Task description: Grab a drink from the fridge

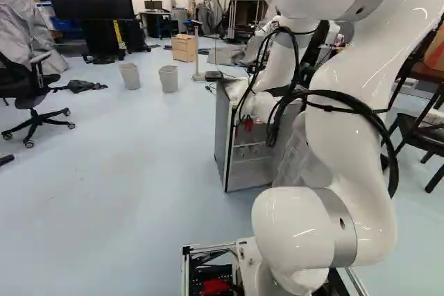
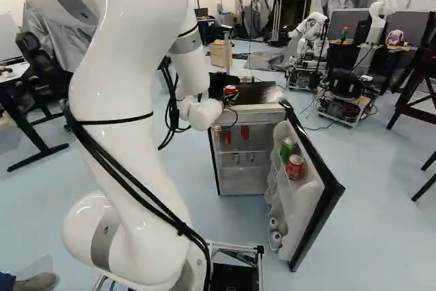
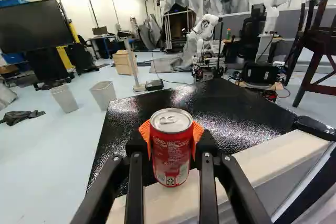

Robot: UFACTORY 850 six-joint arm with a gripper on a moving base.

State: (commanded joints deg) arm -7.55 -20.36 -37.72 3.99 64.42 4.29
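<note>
In the right base view my gripper is above the front edge of the small fridge, with a red can at its fingers. The wrist view shows the gripper shut on that red can, orange pads pressing both sides. The can is upright, over the fridge's black top near the pale front edge; whether it touches the top I cannot tell. The fridge door hangs open, with a green can and another red can on its inner shelf. Red items are inside the fridge.
Two bins and a wooden cabinet stand beyond the fridge. An office chair is at the left of the left base view. Another robot stands behind the fridge. Dark chairs are at the right.
</note>
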